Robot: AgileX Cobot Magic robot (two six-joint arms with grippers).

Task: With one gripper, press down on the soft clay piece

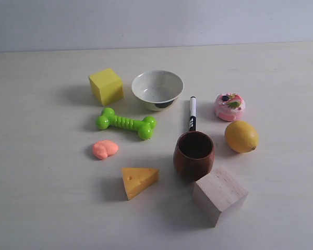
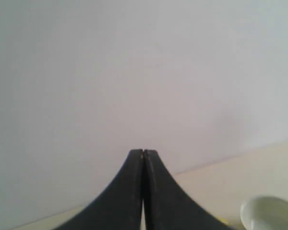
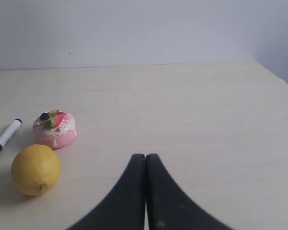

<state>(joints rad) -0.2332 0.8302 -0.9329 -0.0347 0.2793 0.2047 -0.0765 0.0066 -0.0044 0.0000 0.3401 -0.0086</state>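
Note:
The soft clay piece [image 1: 105,149] is a small salmon-orange blob lying on the table left of centre, below the green bone toy. Neither arm shows in the exterior view. My left gripper [image 2: 143,152] is shut with nothing between its black fingers and points at the pale wall; the clay is out of its view. My right gripper [image 3: 145,156] is also shut and empty, held over bare table to the right of the lemon [image 3: 36,169]. The clay does not appear in the right wrist view either.
Around the clay lie a green bone toy [image 1: 126,123], a yellow cube [image 1: 106,86], a white bowl [image 1: 157,89], a cheese wedge [image 1: 138,181], a brown wooden cup [image 1: 194,154], a wooden block [image 1: 219,194], a marker [image 1: 192,113], a pink cake toy [image 1: 229,107] and a lemon [image 1: 241,136].

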